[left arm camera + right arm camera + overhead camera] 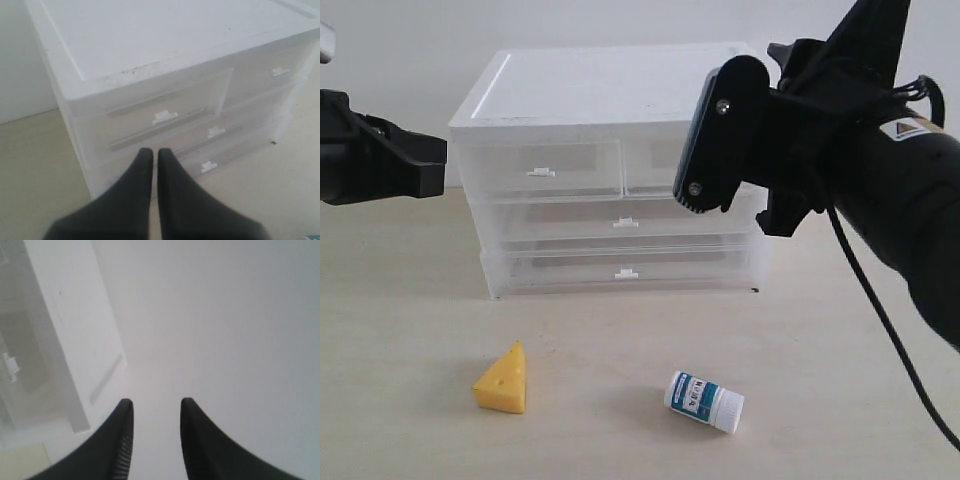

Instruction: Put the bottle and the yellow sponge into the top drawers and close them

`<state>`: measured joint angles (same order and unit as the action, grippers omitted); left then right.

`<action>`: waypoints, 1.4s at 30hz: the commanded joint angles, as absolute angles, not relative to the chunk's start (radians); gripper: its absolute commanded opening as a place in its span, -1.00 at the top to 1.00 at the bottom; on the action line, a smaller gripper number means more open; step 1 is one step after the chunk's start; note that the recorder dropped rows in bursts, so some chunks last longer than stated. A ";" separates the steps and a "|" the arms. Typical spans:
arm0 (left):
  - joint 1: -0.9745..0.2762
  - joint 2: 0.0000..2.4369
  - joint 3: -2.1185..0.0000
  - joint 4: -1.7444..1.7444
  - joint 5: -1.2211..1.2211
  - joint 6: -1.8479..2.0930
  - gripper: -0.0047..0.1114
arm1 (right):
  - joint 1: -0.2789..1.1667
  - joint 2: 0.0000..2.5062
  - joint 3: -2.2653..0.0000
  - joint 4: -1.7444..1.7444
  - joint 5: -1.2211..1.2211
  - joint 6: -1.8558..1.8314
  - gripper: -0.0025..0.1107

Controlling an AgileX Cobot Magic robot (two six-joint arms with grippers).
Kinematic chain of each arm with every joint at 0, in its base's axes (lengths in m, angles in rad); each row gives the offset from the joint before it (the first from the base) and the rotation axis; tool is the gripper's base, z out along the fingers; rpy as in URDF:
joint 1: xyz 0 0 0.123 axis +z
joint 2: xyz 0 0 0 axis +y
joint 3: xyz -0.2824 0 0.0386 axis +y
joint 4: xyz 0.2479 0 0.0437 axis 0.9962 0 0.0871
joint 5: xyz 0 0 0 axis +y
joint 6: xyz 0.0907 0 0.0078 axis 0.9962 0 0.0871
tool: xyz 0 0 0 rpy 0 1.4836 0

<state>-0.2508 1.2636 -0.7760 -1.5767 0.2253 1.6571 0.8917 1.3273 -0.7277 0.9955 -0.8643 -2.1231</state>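
- While both arms hang in the air above the tabletop (400, 330), the yellow sponge (502, 380) and the bottle (704, 400) lie on it in front of the drawer unit (610, 90). They are well apart from each other, and neither gripper touches them.
- The yellow sponge stands on a flat face with its point up, toward the left side of the exterior view.
- The bottle lies on its side further right, its ribbed white cap turned away from the sponge and its teal-and-white label facing up.
- The top drawers (545, 170) sit side by side just under the unit's white top, both pushed in flush.
- The left one shows its white tab handle (540, 172). In the exterior view, the right one is partly hidden behind the right arm.
- Two full-width drawers (620, 222) below them are pushed in as well.
- The left gripper (151, 152) has its fingers pressed together with nothing between them. It points at the unit from the left at about top-drawer height, and its wrist view shows it short of the front, not touching.
- The right gripper (156, 402) has its fingers apart with nothing between them. It is raised by the unit's upper right corner, and its wrist view looks past the unit onto the plain white wall (225, 315).
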 commanded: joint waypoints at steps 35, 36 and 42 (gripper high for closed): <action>-0.254 1.266 -0.779 -1.573 0.230 1.649 0.85 | 0.976 1.727 -0.638 0.887 -1.221 -2.013 0.46; -0.254 1.266 -0.779 -1.573 0.236 1.649 0.85 | 0.976 1.738 -0.638 0.872 -1.221 -1.967 0.46; -0.254 1.266 -0.779 -1.573 0.234 1.649 0.85 | 0.942 1.770 -0.638 0.815 -1.221 -1.857 0.46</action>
